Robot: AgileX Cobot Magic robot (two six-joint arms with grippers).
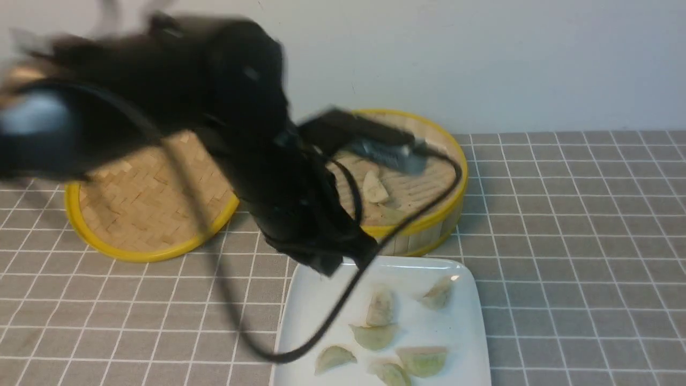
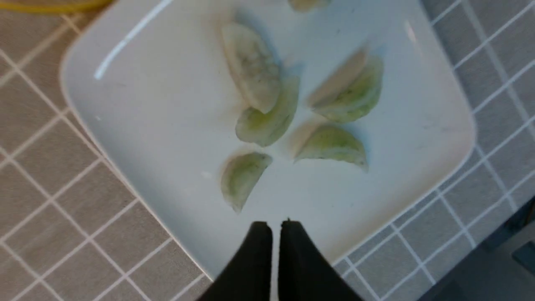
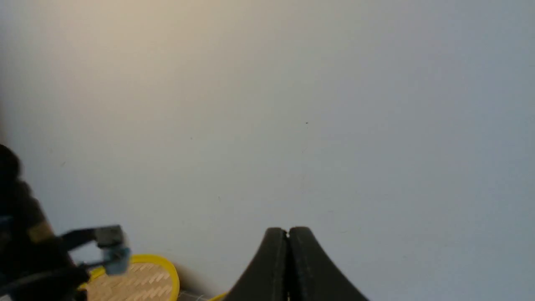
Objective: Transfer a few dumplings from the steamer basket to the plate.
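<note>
Six pale green and cream crescent dumplings lie on the glossy white squarish plate, two of them touching. The plate sits on the robot's side of the round bamboo steamer basket with yellow rims, just beside it. At least one cream dumpling lies on the basket floor. Left pincer hovers over the plate's edge, fingers almost together, nothing between them. The left arm is blurred in the front view; its black cable crosses the plate's left side. Woven bamboo lid leans against the wall, left of the basket on the grey, white-gridded table. Right pincer is closed, empty, facing the pale wall.
</note>
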